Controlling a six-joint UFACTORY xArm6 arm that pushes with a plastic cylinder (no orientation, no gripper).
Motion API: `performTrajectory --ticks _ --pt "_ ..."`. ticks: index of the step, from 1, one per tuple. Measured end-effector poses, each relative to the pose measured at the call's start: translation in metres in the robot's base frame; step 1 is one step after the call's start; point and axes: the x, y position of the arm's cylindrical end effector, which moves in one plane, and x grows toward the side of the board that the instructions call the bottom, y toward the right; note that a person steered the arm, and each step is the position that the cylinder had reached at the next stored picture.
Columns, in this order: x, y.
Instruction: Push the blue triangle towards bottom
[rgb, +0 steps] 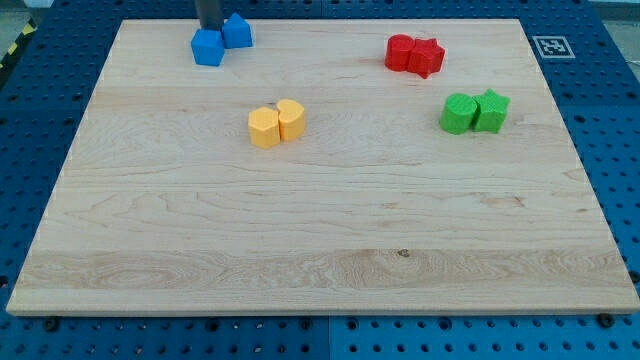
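The blue triangle (238, 30) sits close to the top edge of the surface (320, 250), near the top left corner. I think it is the one with the pointy top, but it is small and I am not fully sure. A second blue block (207, 48) touches it on the view's left and a bit lower.

I have no fingers to open or close, only a dark rod. The end of it, my tip (210, 31), stands just behind the two blue ones, above the second blue block and right beside the triangle's left side. I cannot tell if it is touching.

The triangle looks small, hard and light. It should slide easily on the smooth wood. It cannot be picked up, only pushed. The best place to push is the middle of its top side, so it goes straight down. A push on a corner would likely make it spin or slip away.

Two yellow blocks (277, 124) sit lower down, a little to the right. The red blocks (414, 55) and green blocks (475, 112) are well apart, toward the right edge
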Motion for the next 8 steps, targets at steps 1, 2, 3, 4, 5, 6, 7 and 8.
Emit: performTrajectory --ticks 1,2,3,4,5,6,7,8 --pt "-0.010 -0.006" --pt "-0.040 -0.020" --pt "-0.040 -0.011" --pt "-0.040 0.011" --pt "-0.039 0.035" --pt "-0.039 0.043" --pt "-0.040 0.028" --pt "-0.032 0.017"
